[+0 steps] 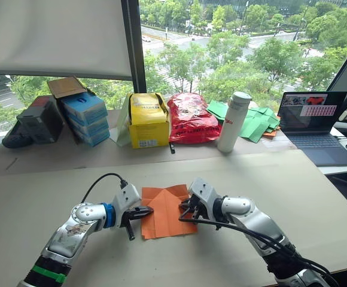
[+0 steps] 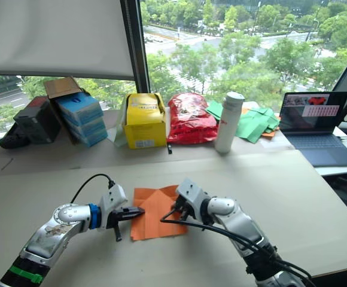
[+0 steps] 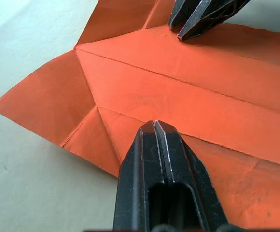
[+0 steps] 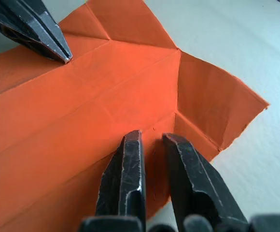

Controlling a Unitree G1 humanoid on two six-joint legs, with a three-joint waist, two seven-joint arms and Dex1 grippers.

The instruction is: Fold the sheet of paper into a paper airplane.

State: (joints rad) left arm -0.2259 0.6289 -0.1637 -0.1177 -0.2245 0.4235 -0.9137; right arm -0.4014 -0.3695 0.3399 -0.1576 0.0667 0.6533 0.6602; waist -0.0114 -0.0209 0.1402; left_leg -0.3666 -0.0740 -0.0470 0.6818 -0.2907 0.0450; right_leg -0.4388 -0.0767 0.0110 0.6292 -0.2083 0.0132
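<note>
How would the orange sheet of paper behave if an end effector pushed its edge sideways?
The sheet of paper looks thin and light, so it would probably slide or buckle rather than resist. Its folded corner flaps stand slightly off the table, suggesting creases spring back. Both end effectors, left and right, on it likely steady it.

No text is reading clearly anywhere. The white bottle point(image 1: 234, 121) is carrying small red marks, and the yellow box point(image 1: 148, 120) and red bag point(image 1: 191, 118) are showing print, all too small to read.
</note>
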